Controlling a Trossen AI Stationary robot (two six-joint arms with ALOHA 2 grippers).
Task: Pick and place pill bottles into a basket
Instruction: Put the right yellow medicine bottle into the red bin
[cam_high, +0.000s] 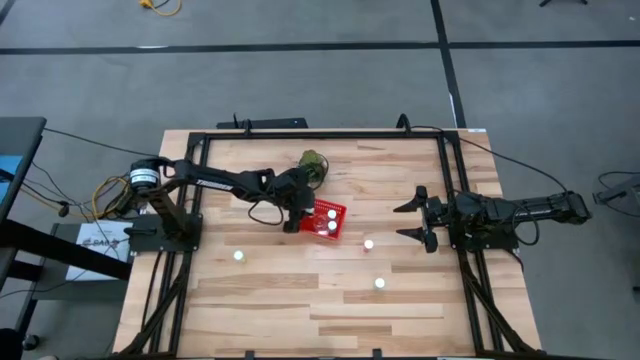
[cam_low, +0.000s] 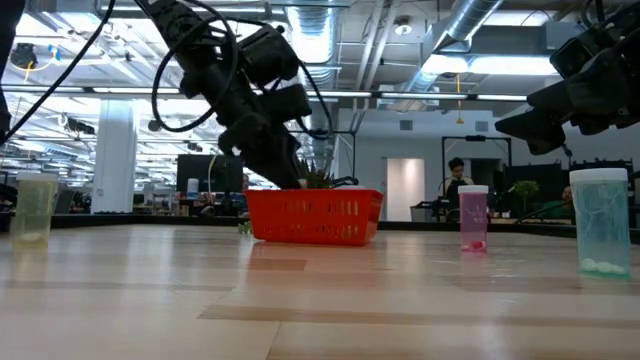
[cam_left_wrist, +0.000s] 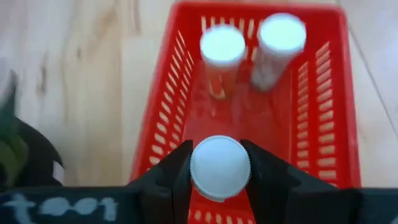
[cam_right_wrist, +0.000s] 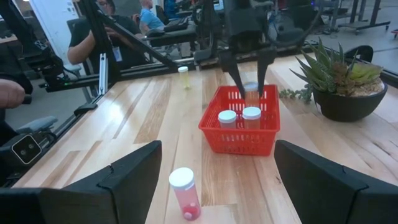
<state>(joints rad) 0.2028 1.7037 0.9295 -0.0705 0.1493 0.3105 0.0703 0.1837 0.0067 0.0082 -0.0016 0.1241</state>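
The left pincer (cam_left_wrist: 219, 171) hangs over the basket's (cam_high: 338, 213) near end, its two fingers clamped on the white cap of a pill bottle (cam_left_wrist: 219, 168); gripping at the cap keeps the bottle upright and lets it go down between the mesh walls without the fingers fouling them. It sits low, the bottle already between the rims in the right wrist view, so I judge the step in hand to be the release, which calls only for opening and lifting straight up. Two bottles (cam_left_wrist: 222, 45) (cam_left_wrist: 281, 34) already stand upright side by side at the basket's far end, leaving the near end free for this one. The basket rests on the tabletop (cam_high: 300, 300) just in front of the potted plant (cam_high: 313, 162), which the arm reaches past. Three bottles remain outside the basket: one (cam_high: 368, 244) just beside it toward the right arm, one (cam_high: 380, 283) farther from it toward the tabletop's front edge, and one (cam_high: 239, 255) well apart on the left arm's side. The right pincer (cam_high: 412, 220) waits beyond the basket's right side, fingers spread wide, holding nothing, clear of the working arm. People sit in the room past the tabletop. White lettering shows on the left arm's wrist, too blurred to read; I can make out no label text on any bottle.
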